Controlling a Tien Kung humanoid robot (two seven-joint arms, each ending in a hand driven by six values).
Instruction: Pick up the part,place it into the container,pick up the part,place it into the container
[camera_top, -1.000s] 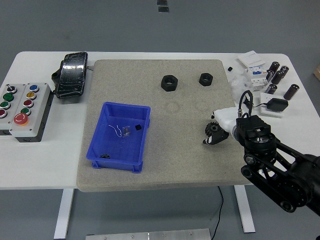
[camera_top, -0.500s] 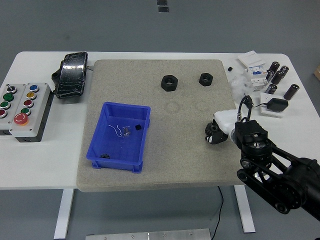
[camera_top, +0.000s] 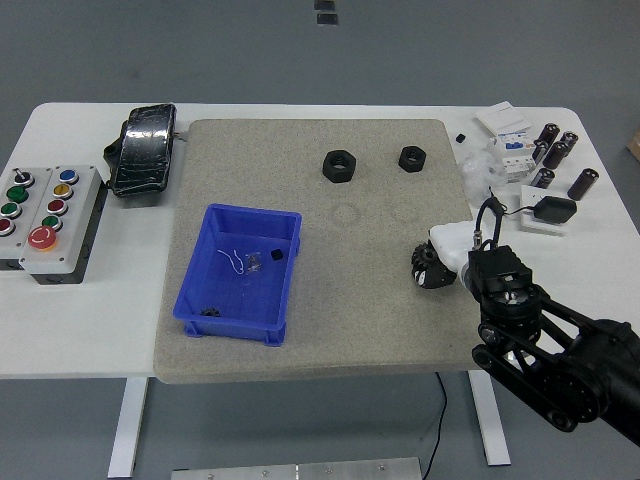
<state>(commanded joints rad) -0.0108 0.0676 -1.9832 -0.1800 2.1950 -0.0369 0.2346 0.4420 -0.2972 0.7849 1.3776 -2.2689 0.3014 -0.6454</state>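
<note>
Two black nuts (camera_top: 339, 166) far on mat (camera_top: 380, 310); right robot hand (camera_top: 428, 266) curled, grip unclear.

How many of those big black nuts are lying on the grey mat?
2. A larger black nut sits at the mat's far middle; a smaller black nut lies just right of it. More could be hidden under the robot's hand.

The black jointed right arm (camera_top: 545, 345) has a white wrist shell and a looping black cable.
</note>
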